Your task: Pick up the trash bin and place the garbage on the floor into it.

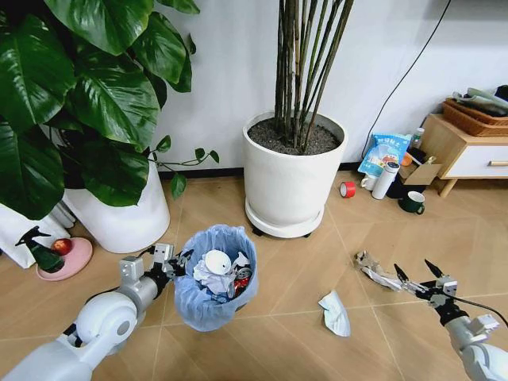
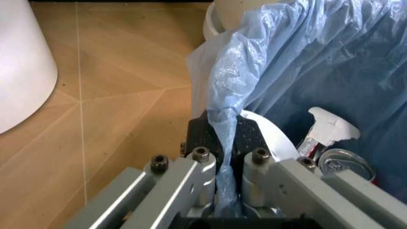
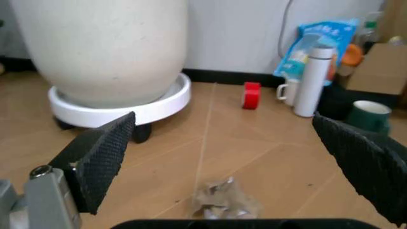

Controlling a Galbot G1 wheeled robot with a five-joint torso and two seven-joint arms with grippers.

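I have the trash bin (image 1: 214, 276) pinched by its rim and blue liner in my left gripper (image 1: 176, 262), fingers (image 2: 202, 164) pressed onto the bunched plastic; it sits on the floor (image 1: 286, 317) in front of the large white plant pot (image 1: 292, 176). Several pieces are already inside: crumpled white paper (image 1: 213, 278), a white disc (image 1: 217, 260), something red (image 1: 240, 282). Two pieces remain on the floor, I judge: a silvery wrapper (image 1: 378, 271) just ahead of my right gripper (image 1: 419, 278), whose fingers are spread wide, and a blue-white packet (image 1: 336, 312) between the bin and that gripper.
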